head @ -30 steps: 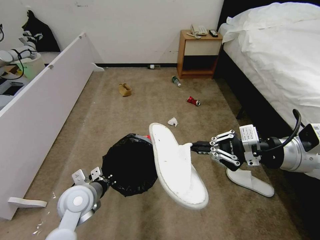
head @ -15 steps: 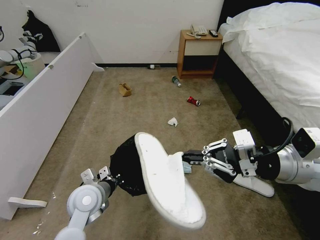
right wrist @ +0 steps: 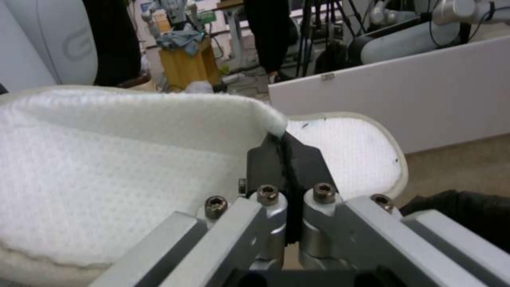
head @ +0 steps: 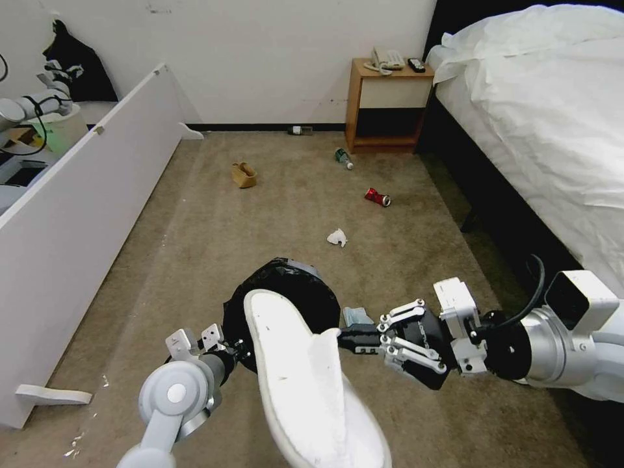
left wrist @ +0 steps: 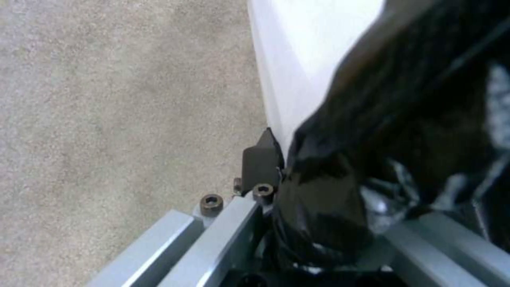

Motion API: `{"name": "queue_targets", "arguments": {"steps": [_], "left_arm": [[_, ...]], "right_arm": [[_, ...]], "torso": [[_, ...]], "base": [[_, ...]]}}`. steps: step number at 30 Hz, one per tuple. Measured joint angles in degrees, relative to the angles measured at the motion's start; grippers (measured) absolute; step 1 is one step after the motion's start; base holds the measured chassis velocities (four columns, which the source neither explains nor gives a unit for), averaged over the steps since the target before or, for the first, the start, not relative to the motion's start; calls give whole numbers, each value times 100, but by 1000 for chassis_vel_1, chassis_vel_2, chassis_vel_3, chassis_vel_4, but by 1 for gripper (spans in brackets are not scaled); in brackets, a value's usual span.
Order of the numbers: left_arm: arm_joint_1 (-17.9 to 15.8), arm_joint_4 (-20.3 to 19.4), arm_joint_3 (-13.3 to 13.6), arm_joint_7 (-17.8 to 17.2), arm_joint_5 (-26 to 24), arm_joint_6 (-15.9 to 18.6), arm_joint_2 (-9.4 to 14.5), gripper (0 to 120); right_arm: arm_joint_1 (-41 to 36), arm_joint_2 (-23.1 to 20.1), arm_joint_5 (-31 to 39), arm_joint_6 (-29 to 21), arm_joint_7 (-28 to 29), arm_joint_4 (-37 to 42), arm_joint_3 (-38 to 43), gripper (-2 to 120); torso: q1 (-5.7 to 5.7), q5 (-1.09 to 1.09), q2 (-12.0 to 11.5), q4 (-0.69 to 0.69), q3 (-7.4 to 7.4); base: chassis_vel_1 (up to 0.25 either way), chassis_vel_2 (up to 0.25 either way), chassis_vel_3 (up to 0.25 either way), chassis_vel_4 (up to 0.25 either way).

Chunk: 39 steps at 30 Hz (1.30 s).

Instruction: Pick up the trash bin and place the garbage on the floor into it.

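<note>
White slipper (head: 305, 383) in right pincer (head: 344, 338), over trash bin (head: 286, 292).

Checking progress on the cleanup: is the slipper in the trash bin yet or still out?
Out. The right gripper holds the slipper over the trash bin.

Bin mouth: the slipper (head: 305, 383), pinched in the right gripper (head: 343, 338), is covering most of the trash bin (head: 286, 292).
Left side: a white panel (head: 84, 214) is walling off the floor (head: 260, 214).
Right side: the bed (head: 546, 130) is blocking.

Wooden nightstand (head: 387, 107) beside white bed (head: 539, 110); white panel (head: 84, 214) opposite.
</note>
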Motion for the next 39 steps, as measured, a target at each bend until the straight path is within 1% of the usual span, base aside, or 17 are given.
{"name": "queue_targets", "arguments": {"steps": [13, 24, 32, 37, 39], "left_arm": [[94, -183, -23, -9, 0, 0, 9, 0], [159, -328, -14, 29, 18, 0, 13, 0], [188, -387, 29, 84, 46, 0, 9, 0], [202, -422, 106, 123, 72, 1, 22, 0], [212, -424, 190, 171, 130, 0, 19, 0]], "right_arm": [[-115, 52, -102, -33, 4, -36, -89, 0], [-151, 193, -235, -34, 4, -209, -141, 0], [-160, 193, -291, -6, 28, -389, -160, 0], [-191, 136, -317, 16, 72, -502, -175, 0], [-204, 81, -318, 34, 116, -571, -175, 0]], "torso": [[0, 0, 0, 0, 0], [0, 0, 0, 0, 0], [0, 0, 0, 0, 0], [0, 0, 0, 0, 0], [0, 0, 0, 0, 0]], "base": [[0, 0, 0, 0], [0, 0, 0, 0], [0, 0, 0, 0], [0, 0, 0, 0], [0, 0, 0, 0]]}}
